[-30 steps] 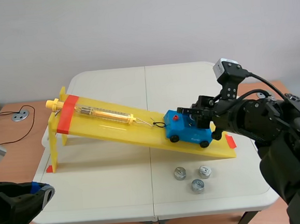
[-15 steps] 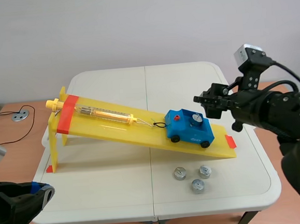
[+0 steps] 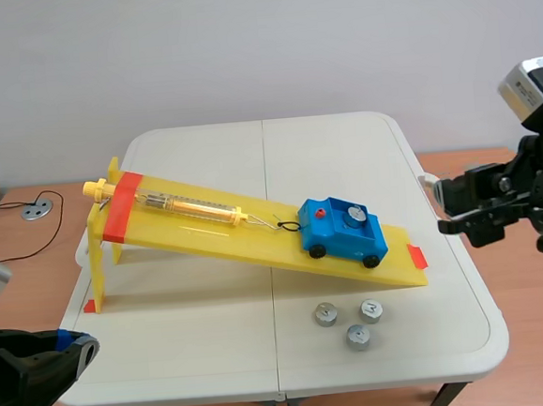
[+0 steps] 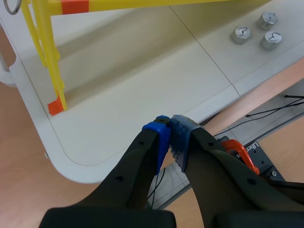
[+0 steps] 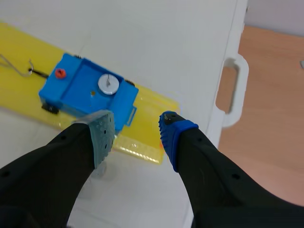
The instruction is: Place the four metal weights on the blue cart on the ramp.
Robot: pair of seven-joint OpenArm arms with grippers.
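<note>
Near table edge, right gripper aloft

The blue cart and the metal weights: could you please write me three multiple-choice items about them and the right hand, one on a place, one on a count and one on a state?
1. Where does the blue cart stand?
A. On the table beside the ramp.
B. Near the low end of the yellow ramp.
C. At the ramp's top end.

2. How many metal weights lie on the table in front of the ramp?
A. Two.
B. Three.
C. Four.

3. How does the right hand stand?
A. Open and empty.
B. Shut on a weight.
C. Shut on the cart.

Answers:
1 B, its wheels rest on the slope just above the low end.
2 B, three lie together there, while the fourth weight sits in the cart.
3 A, its fingers are apart with nothing between them.
</note>
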